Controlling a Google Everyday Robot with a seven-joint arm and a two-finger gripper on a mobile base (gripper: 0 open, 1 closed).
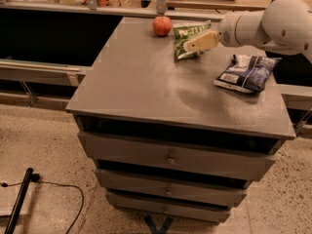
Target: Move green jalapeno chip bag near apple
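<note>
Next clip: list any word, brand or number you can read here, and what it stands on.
On the crinkled green foil chip bag: white lettering on the top band, too blurred to read.
On the dark blue-and-white chip bag: pale print, too blurred to read.
No other text is visible. The end effector is in front of the green bag, covering part of its face.
</note>
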